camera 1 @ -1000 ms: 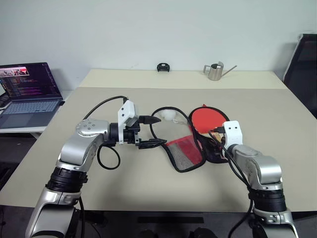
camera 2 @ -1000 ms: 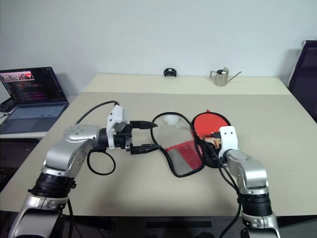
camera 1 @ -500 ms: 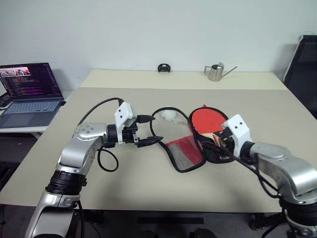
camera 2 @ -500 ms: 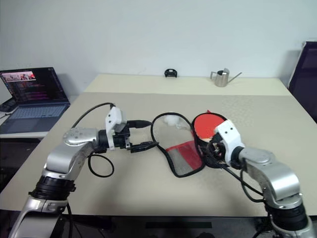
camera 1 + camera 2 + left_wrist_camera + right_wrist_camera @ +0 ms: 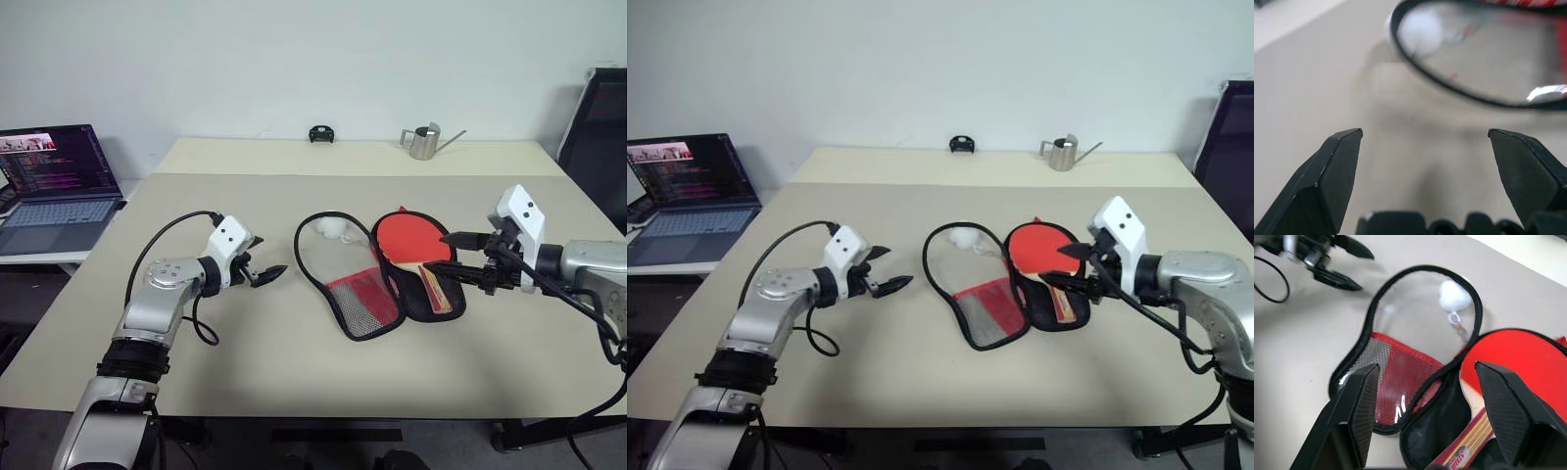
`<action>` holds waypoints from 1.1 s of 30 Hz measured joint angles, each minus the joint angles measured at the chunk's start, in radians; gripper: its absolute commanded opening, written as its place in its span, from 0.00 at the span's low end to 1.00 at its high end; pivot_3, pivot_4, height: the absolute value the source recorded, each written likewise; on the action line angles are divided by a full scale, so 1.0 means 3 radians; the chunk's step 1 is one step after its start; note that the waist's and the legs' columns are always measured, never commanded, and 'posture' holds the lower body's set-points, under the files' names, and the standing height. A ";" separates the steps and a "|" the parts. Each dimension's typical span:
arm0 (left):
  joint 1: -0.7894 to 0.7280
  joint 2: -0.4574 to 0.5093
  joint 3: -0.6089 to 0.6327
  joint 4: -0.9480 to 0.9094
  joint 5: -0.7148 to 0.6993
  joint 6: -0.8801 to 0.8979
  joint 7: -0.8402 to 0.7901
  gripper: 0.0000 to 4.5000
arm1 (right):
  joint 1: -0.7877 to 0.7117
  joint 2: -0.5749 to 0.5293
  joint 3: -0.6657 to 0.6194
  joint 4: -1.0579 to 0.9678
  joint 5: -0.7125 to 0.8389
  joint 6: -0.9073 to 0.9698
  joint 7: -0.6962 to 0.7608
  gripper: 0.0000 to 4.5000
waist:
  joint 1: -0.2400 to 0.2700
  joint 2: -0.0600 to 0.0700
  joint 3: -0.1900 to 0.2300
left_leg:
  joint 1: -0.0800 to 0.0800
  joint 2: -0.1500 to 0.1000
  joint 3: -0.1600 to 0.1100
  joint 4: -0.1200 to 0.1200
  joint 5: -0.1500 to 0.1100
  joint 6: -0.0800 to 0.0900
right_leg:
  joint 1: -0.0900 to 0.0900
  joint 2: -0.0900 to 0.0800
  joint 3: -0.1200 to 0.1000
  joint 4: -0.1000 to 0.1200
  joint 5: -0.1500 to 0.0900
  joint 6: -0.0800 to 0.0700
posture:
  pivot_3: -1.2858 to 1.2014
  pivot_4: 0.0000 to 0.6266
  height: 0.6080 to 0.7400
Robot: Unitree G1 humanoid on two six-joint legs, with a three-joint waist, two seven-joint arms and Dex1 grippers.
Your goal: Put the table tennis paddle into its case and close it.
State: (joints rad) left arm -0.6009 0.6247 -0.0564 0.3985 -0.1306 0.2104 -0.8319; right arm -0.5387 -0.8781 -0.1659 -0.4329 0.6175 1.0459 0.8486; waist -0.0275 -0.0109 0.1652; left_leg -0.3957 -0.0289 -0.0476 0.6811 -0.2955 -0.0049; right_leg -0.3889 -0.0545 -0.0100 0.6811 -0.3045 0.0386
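End effector on my left (image 5: 263, 270) is spread wide with nothing in it, hanging off to the left of the case (image 5: 377, 279). My right end effector (image 5: 460, 257) is apart too, empty, over the case's right edge. Case lies unzipped flat on the counter (image 5: 294, 372), paddle (image 5: 411, 245) lying in its right half, handle toward me.

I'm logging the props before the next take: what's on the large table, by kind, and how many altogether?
Table tennis paddle: 1
Case, lying open: 1
White fluffy ball: 1
Metal watering can: 1
Small black object at the far edge: 1
Total: 5
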 measured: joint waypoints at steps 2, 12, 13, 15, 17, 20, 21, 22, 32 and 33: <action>-0.0018 -0.0041 -0.0026 0.0148 0.0075 -0.0068 0.0048 1.00 | -0.0032 -0.0043 -0.0030 0.0054 0.0004 -0.0040 0.0003 0.74 | 0.0006 0.0000 0.0000 | 0.0000 0.0000 0.0000 0.0000 0.0000 0.0000 | 0.0000 0.0000 -0.0001 0.0000 0.0000 0.0000 | 0.52 0.24 1.00; -0.0390 -0.0514 -0.0069 0.0934 0.0229 -0.0381 0.0190 1.00 | -0.0062 -0.0124 -0.0039 0.0094 0.0106 -0.0102 0.0002 0.74 | 0.0020 -0.0002 0.0000 | -0.0004 0.0000 0.0000 0.0002 0.0001 -0.0002 | -0.0001 -0.0001 -0.0002 0.0000 0.0000 0.0000 | 0.52 0.24 1.00; -0.0425 -0.0566 -0.0069 0.0999 0.0231 -0.0405 0.0190 1.00 | -0.0062 -0.0139 -0.0040 0.0094 0.0108 -0.0109 0.0002 0.74 | 0.0020 -0.0002 0.0000 | -0.0004 0.0000 0.0000 0.0002 0.0001 -0.0002 | -0.0001 -0.0001 -0.0002 0.0000 0.0000 0.0000 | 0.52 0.24 1.00; -0.0500 -0.0684 -0.0072 0.1133 0.0234 -0.0454 0.0187 1.00 | -0.0062 -0.0159 -0.0041 0.0095 0.0111 -0.0116 -0.0001 0.74 | 0.0020 -0.0002 0.0000 | -0.0004 0.0000 0.0000 0.0002 0.0001 -0.0002 | -0.0001 -0.0001 -0.0003 0.0000 0.0000 0.0000 | 0.52 0.24 1.00; -0.0533 -0.0794 -0.0087 0.1175 0.0237 -0.0492 0.0175 1.00 | -0.0062 -0.0175 -0.0043 0.0095 0.0115 -0.0117 -0.0006 0.74 | 0.0019 -0.0003 0.0000 | -0.0005 -0.0001 0.0000 0.0002 0.0002 -0.0003 | -0.0001 -0.0001 -0.0002 0.0000 0.0000 0.0000 | 0.52 0.24 1.00; -0.0582 -0.0982 -0.0127 0.1164 0.0226 -0.0502 0.0084 1.00 | -0.0048 -0.0197 -0.0089 0.0092 0.0141 -0.0119 -0.0008 0.74 | 0.0023 -0.0003 0.0001 | -0.0006 -0.0001 0.0000 0.0003 0.0003 -0.0006 | -0.0001 -0.0001 -0.0002 0.0000 0.0000 0.0000 | 0.52 0.24 1.00; -0.0592 -0.1026 -0.0135 0.1135 0.0210 -0.0496 0.0049 1.00 | -0.0035 -0.0207 -0.0113 0.0092 0.0142 -0.0119 -0.0008 0.74 | 0.0024 -0.0004 0.0001 | -0.0006 -0.0001 0.0000 0.0003 0.0003 -0.0006 | -0.0001 -0.0001 -0.0003 0.0000 0.0000 0.0000 | 0.52 0.24 1.00; -0.0600 -0.1071 -0.0137 0.1076 0.0185 -0.0472 0.0023 1.00 | -0.0017 -0.0227 -0.0147 0.0092 0.0143 -0.0119 -0.0006 0.74 | 0.0025 -0.0004 0.0001 | -0.0007 -0.0001 0.0000 0.0003 0.0003 -0.0006 | -0.0001 -0.0001 -0.0003 0.0000 0.0000 0.0000 | 0.52 0.24 1.00; -0.1108 -0.1694 -0.0125 0.0695 -0.0089 -0.0156 -0.0044 1.00 | 0.0034 -0.0340 -0.0377 0.0160 0.0147 -0.0119 -0.0061 0.74 | 0.0059 -0.0006 0.0002 | -0.0007 -0.0001 0.0001 0.0006 0.0004 -0.0005 | -0.0001 -0.0001 -0.0004 0.0001 0.0000 0.0000 | 0.52 0.24 1.00; -0.1248 -0.1800 -0.0133 0.0840 -0.0081 -0.0206 -0.0014 1.00 | 0.0033 -0.0344 -0.0430 0.0161 0.0156 -0.0109 -0.0082 0.74 | 0.0079 -0.0006 0.0002 | -0.0007 -0.0002 0.0001 0.0007 0.0004 -0.0004 | 0.0000 -0.0001 -0.0004 0.0001 0.0000 0.0000 | 0.52 0.24 1.00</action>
State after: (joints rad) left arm -0.9753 0.0846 -0.0962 0.6505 -0.1550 0.1487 -0.8360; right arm -0.5287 -0.9813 -0.2949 -0.3846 0.6642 1.0132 0.8240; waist -0.0036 -0.0127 0.1657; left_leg -0.3979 -0.0295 -0.0472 0.6833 -0.2945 -0.0061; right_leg -0.3889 -0.0547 -0.0112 0.6814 -0.3044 0.0388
